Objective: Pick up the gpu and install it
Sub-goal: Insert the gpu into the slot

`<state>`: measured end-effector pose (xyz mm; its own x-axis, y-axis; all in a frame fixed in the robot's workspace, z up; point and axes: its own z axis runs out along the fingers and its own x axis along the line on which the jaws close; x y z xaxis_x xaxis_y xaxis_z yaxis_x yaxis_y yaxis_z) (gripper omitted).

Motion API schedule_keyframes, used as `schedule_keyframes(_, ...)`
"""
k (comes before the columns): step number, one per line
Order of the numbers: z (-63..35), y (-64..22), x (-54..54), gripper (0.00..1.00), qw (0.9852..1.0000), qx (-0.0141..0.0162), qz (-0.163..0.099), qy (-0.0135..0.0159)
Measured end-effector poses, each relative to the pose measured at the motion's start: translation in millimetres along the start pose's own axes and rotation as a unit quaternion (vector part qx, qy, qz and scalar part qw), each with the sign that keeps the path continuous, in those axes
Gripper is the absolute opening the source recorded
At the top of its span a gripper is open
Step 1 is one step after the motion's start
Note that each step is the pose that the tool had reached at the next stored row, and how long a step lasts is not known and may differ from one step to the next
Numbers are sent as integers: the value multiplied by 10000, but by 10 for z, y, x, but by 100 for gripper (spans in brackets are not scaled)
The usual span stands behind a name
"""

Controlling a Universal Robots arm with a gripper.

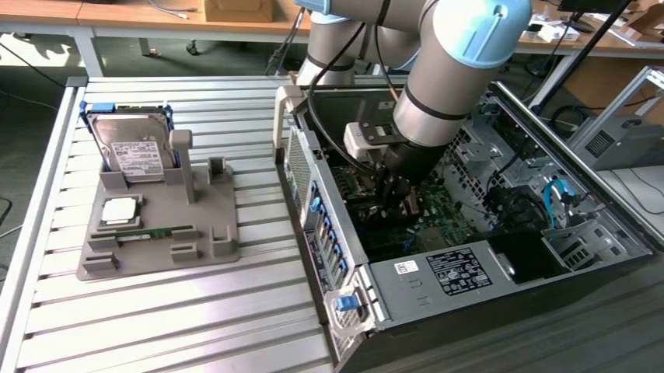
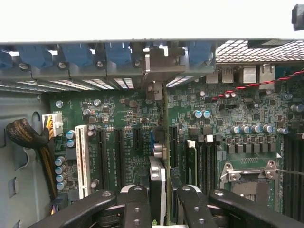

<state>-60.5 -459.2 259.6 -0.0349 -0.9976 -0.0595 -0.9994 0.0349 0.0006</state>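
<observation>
While gripping the gpu (image 2: 158, 183) edge-on, pincer (image 2: 161, 202) inside open computer case (image 1: 436, 284), slatted metal table (image 1: 155, 326), workshop desks behind.

A silver hard drive (image 1: 133, 148) stands in a gray holder (image 1: 155, 241) beside the open computer case (image 1: 436, 287).

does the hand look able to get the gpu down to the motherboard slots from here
Probably yes: the hand holds the gpu edge-on over the motherboard slots, the case side is open, and nothing visible blocks it.
</observation>
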Motion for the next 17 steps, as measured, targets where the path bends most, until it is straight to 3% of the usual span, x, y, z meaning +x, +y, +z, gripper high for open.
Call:
schedule_keyframes(10, 1, 0, 0, 27, 9998, 7, -20, 219)
schedule_keyframes(14, -1, 0, 0, 27, 9997, 7, -21, 230)
schedule_keyframes(17, 0, -5, -2, 27, 9996, 9, -7, 266)
